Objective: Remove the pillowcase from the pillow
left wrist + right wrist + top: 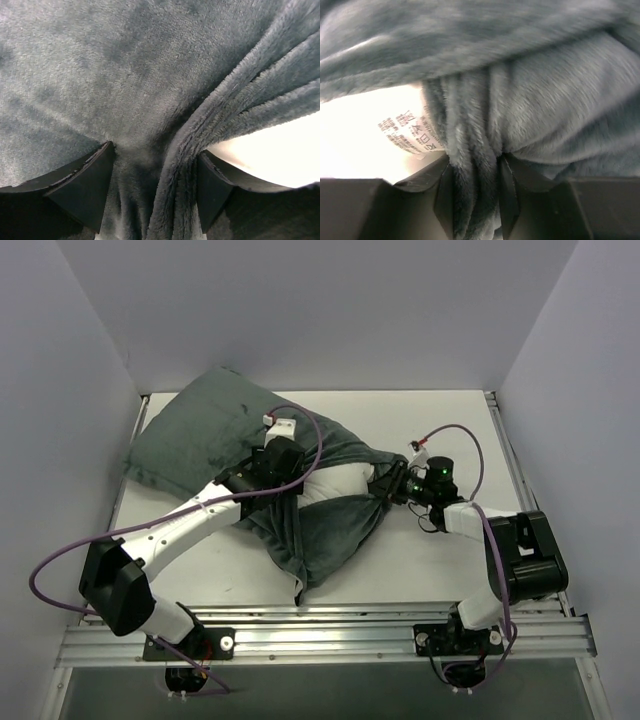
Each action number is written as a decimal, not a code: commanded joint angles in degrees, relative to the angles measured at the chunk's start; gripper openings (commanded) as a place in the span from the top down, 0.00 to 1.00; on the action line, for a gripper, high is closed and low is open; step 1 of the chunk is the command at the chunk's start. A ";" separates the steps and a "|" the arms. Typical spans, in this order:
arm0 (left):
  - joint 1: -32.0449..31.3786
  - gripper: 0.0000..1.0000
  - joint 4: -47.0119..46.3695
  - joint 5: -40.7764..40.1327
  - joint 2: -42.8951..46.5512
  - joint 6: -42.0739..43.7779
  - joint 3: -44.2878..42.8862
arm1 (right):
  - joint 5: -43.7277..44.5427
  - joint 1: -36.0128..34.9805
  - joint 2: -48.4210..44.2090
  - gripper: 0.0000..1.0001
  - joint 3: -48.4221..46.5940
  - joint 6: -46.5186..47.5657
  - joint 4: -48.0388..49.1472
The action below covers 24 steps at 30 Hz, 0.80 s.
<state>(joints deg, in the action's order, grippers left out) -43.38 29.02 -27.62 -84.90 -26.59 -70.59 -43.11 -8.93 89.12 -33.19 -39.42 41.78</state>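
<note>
- Pillowcase (200, 435): plain dark grey-green plush on every face in view, with a paler sheen along the folds.
- Pillow (335, 483): plain white, seen where the fabric parts.
- Label (412, 132): white with lines of small black print.
- Left gripper (152, 175) and right gripper (472, 190): matte black fingers.
- Left arm (185, 525) and right arm (470, 518): white links with black joints and housings. Small green lights (443, 474) show at the right wrist.
- Cables (452, 427): purple.
- Table (440, 560): white. Rail (330, 640) along its near edge: silver-grey metal.
- Walls (320, 310): pale grey-white, unpatterned.
</note>
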 commanded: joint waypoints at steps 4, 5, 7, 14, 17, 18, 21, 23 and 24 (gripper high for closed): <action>-0.22 0.24 4.65 2.04 0.09 0.57 -2.35 | -7.95 -7.15 -4.13 1.00 -5.74 -3.90 12.70; -0.22 0.22 5.17 2.21 0.26 0.66 -2.97 | -7.95 -7.59 -4.48 1.00 -6.35 -4.17 13.41; -0.39 0.16 6.14 2.30 0.61 0.84 -4.55 | -7.69 -8.21 -4.83 1.00 -8.20 -4.61 14.29; -3.90 0.04 9.56 3.27 4.21 3.38 -12.37 | -6.81 -10.40 -5.10 1.00 -12.69 -1.98 10.25; -7.50 0.03 9.57 3.36 5.44 5.14 -16.33 | -5.93 -10.93 -5.80 1.00 -13.56 -1.45 8.51; -9.08 0.03 9.39 3.62 5.62 5.58 -18.08 | -5.58 -11.28 -5.98 1.00 -13.83 -0.49 7.62; -10.76 0.03 8.25 5.19 5.45 6.37 -20.11 | -4.44 -12.07 -7.12 1.00 -14.97 1.97 4.20; -11.47 0.04 7.20 5.99 4.49 6.11 -21.34 | -3.65 -12.43 -8.08 1.00 -15.93 3.20 1.22; -11.56 0.07 6.76 6.17 3.96 6.02 -21.43 | -2.86 -12.78 -8.43 1.00 -16.29 3.82 0.24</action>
<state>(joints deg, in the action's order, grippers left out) -54.85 38.30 -23.27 -80.82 -21.63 -89.73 -44.49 -20.45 85.67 -44.47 -38.37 39.35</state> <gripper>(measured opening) 0.943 0.038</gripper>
